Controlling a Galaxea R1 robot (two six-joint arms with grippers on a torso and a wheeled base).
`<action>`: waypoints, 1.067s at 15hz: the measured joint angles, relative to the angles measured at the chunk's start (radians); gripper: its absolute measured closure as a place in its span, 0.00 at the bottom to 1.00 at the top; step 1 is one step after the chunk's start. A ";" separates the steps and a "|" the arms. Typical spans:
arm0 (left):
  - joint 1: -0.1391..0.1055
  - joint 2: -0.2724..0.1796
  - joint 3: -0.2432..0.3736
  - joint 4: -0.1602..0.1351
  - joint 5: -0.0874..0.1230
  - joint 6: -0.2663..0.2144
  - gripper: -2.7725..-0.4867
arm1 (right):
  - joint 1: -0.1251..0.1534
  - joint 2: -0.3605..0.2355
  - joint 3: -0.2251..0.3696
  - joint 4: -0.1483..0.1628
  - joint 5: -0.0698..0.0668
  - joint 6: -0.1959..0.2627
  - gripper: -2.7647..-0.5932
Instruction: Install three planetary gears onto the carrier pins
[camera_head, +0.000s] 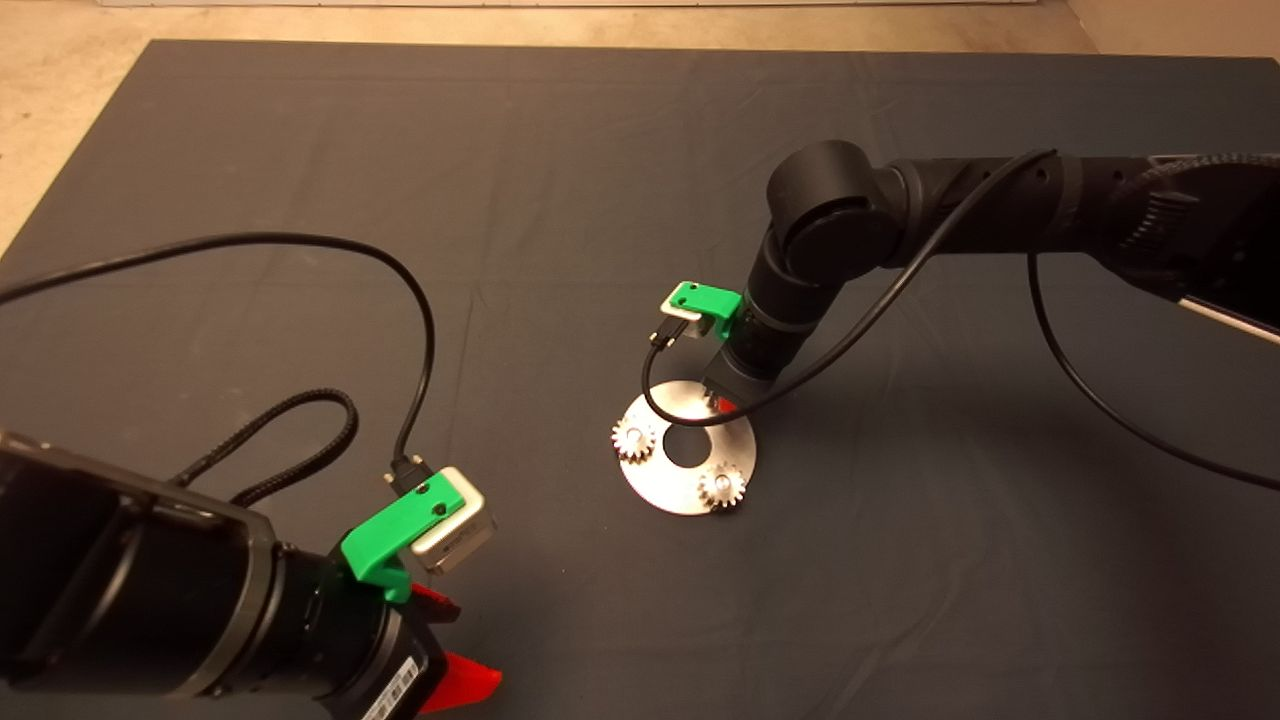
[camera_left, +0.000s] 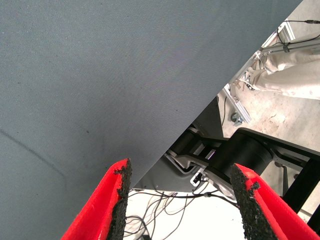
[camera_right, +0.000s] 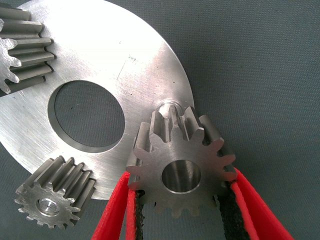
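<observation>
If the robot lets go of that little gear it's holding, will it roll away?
Probably not far. The gear in the right hand looks like solid metal, so likely heavy for its size. Its teeth and flat faces would likely stop it quickly.

Dim warm light, glare on disc (camera_head: 690, 490), soft shadows

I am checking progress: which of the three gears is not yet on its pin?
The gear gripped by the right gripper, just beside the bare pin. The other two gears sit on the disc.
</observation>
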 joint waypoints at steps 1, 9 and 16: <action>0.000 0.000 0.000 0.000 0.000 0.000 0.63 | 0.000 0.000 0.000 0.000 0.000 0.000 0.90; 0.000 0.000 0.000 0.000 -0.001 0.000 0.63 | -0.001 0.000 0.002 0.000 0.002 0.000 0.90; 0.000 0.000 0.000 0.000 -0.001 0.000 0.63 | -0.001 0.000 0.001 0.000 0.002 0.000 0.90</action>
